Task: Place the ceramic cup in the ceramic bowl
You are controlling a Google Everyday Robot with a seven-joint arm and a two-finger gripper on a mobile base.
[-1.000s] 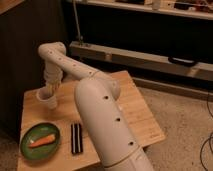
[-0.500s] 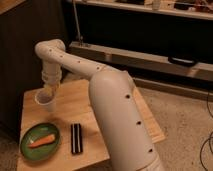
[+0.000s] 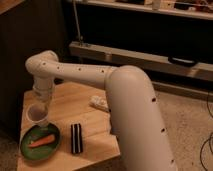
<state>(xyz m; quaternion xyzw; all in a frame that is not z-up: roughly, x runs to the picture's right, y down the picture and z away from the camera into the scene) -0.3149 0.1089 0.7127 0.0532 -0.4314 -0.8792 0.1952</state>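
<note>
Camera view, only one available: gripper is at the far-left end of the arm, pointing straight down over the back-left part of the wooden table. The ceramic cup is directly beneath it, upright, rim up, dark interior showing, and right up against the claw. The claw is clamped on the cup. The cup base is lifted clear of the wood. The cup's lower edge lines up with the far rim of the ceramic bowl, so the cup is just behind or above that rim, not yet inside. Handling, my read: glazed ceramic, so rigid, brittle and slick, and fairly light for its size. The taper means a squeeze on the outside wall tends to slide, so a pinch across the rim wall, inside to outside, looks safer. Set-down is ceramic on ceramic, so lower it gently and don't drop it, or it may chip. The bowl is shallow and already holds a carrot across its middle, so a cup landing on the carrot could tip; aim for bare green. A black bar lies just right of the bowl, and a white packet lies further back, well apart from the cup.
</note>
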